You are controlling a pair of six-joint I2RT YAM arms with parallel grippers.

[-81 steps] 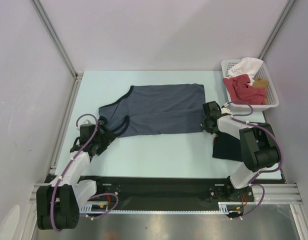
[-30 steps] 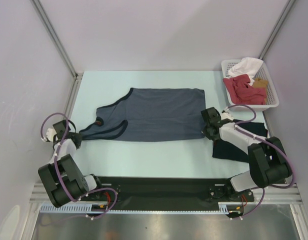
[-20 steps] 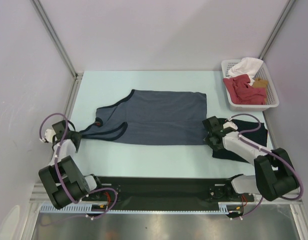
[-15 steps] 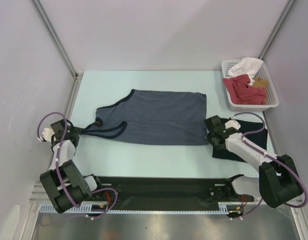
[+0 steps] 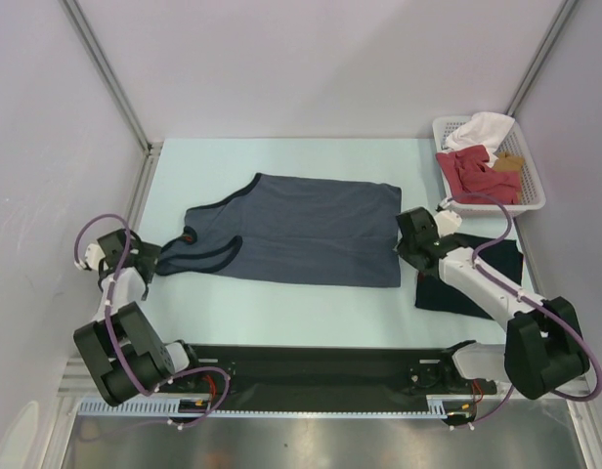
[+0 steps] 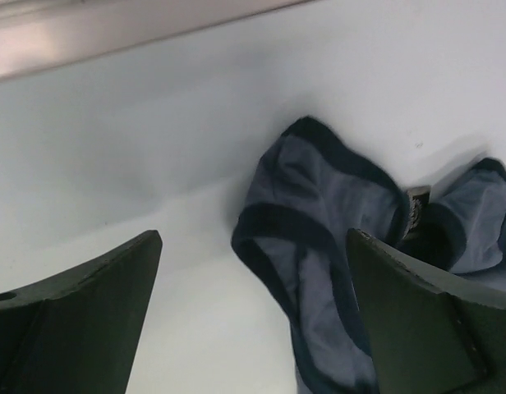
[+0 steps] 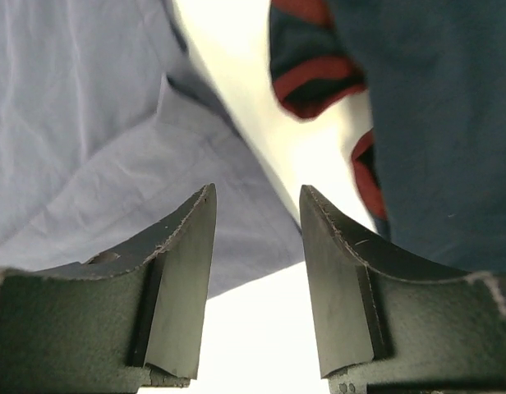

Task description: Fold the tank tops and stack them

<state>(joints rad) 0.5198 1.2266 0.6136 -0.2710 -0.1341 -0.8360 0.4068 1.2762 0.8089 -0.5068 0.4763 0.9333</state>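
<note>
No legible text or labels.

Slate-blue tank top (image 5: 301,230) spread flat, basket (image 5: 537,186) far-right

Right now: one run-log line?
left fingers: open at strap | right fingers: open over hem | slate-blue tank top: spread flat | navy tank top: aside

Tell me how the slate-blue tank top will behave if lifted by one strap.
Probably floppy: the slate-blue cloth tank top lies flat and wrinkled, its strap crumpled. Likely light, looking thin. It should sag and drag rather than lift whole.
</note>
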